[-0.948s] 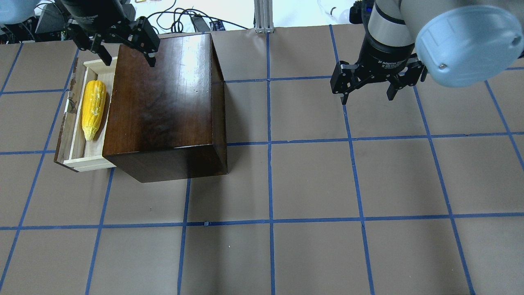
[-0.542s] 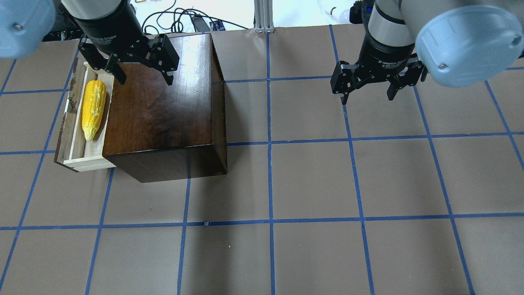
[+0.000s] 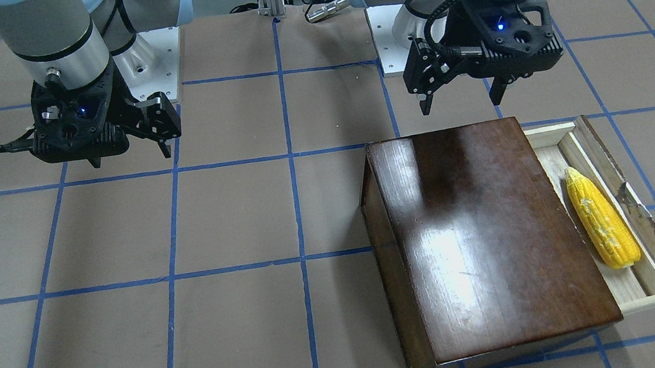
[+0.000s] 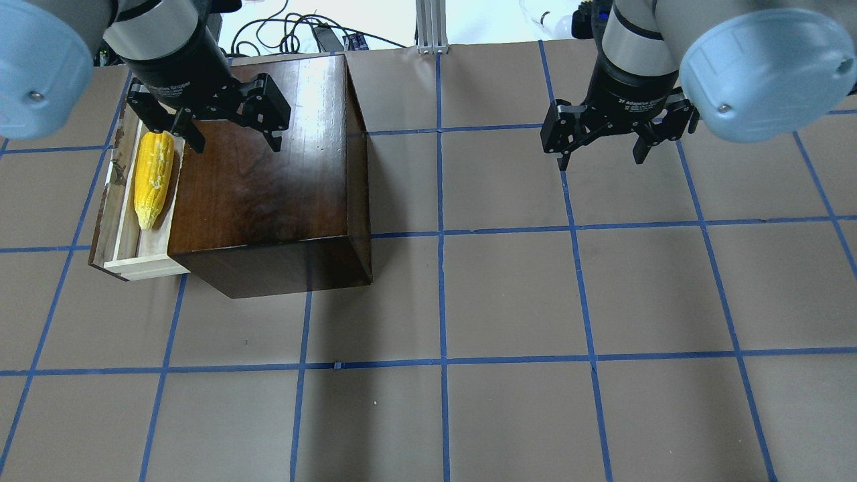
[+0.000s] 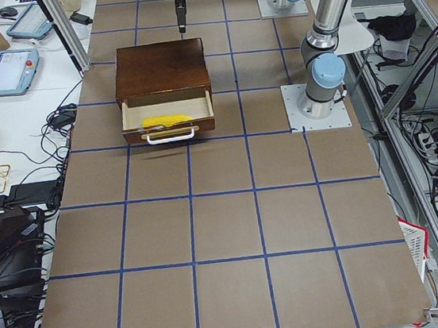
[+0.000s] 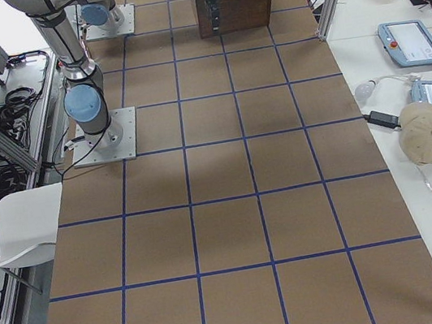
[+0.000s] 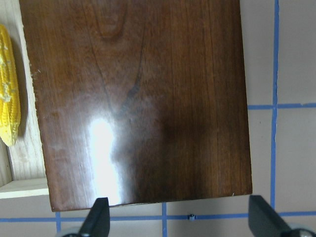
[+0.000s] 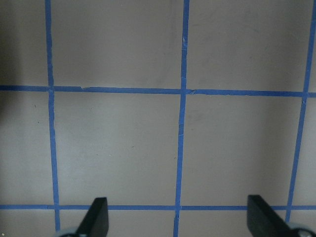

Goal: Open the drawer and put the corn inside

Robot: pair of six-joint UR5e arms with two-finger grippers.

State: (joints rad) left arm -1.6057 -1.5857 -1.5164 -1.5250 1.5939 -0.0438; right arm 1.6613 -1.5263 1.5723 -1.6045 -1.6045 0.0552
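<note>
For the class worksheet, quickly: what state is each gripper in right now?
Left gripper: open, holding nothing.
Right gripper: open, holding nothing.

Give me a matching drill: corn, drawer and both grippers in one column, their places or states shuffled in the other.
1. corn
2. drawer
3. left gripper
4. right gripper

A. jaws open, over bare table
B. pulled out of the box
C. jaws open, over the box
D. lying in the drawer

Pairs: 1-D, 2-B, 3-C, 4-A

No legible text (right gripper [image 4: 600, 163] label [image 4: 636, 102] blurred)
</note>
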